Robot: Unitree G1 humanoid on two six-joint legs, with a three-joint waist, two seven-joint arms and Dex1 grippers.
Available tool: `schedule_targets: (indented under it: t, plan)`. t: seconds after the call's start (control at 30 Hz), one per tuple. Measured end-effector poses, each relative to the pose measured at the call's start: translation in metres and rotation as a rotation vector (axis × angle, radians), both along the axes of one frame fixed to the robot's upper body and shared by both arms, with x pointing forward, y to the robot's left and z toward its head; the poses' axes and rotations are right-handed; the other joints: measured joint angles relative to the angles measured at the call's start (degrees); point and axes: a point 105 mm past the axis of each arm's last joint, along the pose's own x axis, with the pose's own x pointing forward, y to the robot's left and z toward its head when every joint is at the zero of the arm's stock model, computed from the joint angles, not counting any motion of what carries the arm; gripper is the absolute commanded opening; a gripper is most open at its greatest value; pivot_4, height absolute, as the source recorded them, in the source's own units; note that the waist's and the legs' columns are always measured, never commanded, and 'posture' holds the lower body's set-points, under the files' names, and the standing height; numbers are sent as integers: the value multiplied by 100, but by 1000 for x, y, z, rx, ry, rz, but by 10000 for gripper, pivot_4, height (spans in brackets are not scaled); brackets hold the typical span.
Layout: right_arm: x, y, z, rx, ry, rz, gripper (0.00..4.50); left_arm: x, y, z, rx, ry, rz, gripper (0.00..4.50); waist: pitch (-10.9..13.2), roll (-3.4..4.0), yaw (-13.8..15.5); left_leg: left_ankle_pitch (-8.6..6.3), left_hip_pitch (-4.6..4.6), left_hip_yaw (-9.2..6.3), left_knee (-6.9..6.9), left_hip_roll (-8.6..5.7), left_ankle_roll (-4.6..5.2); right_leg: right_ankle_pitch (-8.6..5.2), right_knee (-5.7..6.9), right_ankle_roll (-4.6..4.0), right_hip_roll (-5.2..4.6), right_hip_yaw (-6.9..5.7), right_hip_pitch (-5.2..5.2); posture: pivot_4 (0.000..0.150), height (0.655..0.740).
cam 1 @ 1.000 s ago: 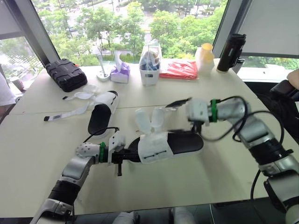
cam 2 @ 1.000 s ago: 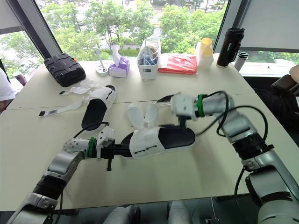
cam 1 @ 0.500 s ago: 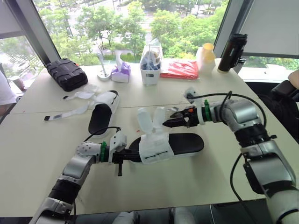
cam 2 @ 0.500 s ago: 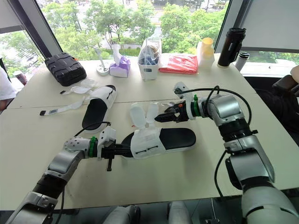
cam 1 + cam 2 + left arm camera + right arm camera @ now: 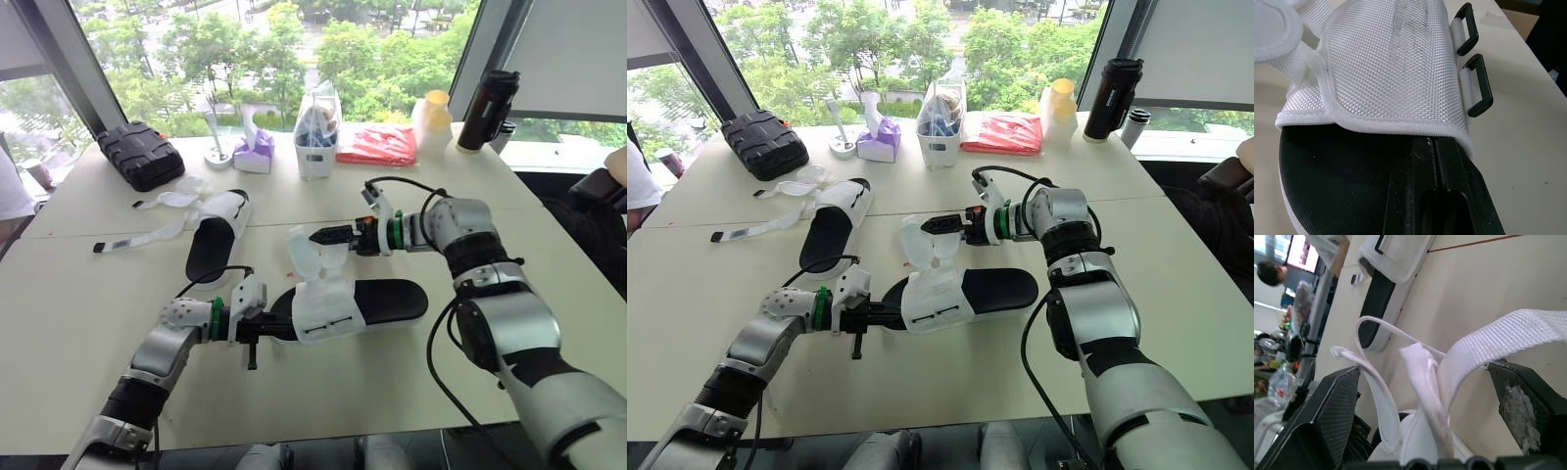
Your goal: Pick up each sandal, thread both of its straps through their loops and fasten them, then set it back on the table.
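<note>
The near sandal, black-soled with a white upper, lies mid-table, its two white straps standing up undone. My left gripper is shut on the toe end of its sole; in the left wrist view the fingers clamp the sole edge under the white upper, beside two black loops. My right gripper is open, pointing at the strap tips, and the straps rise between its spread fingers. The second sandal lies further back on the left, its straps spread flat.
Along the far edge stand a black case, a purple tissue pack, a white caddy, a red packet, a yellow-lidded bottle and a black flask. A person's sleeve shows at the left edge.
My right gripper has swung from over the heel leftward to the upright straps, so its fingers now straddle them. The left gripper and the sandal have stayed put.
</note>
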Motion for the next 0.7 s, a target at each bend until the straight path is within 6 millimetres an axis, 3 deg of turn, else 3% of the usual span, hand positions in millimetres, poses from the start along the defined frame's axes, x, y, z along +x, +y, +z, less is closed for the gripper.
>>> schedule_targets:
  t: [0.33, 0.7]
  plan:
    - [24, 2, 6, 96, -8, -186, 44799, -1, 1, 0, -1, 2, 16, 0, 0, 1, -25, 0, 0, 1, -1, 0, 0, 0, 5, 0, 1, 1, -4, 1500, 7400]
    - [39, 5, 47, 179, -119, -245, 44799, -1, 1, 0, -2, 1, 16, 0, 0, 1, -26, -2, 0, 1, -1, 0, 4, 0, 7, 0, 1, 1, -4, 1500, 7400]
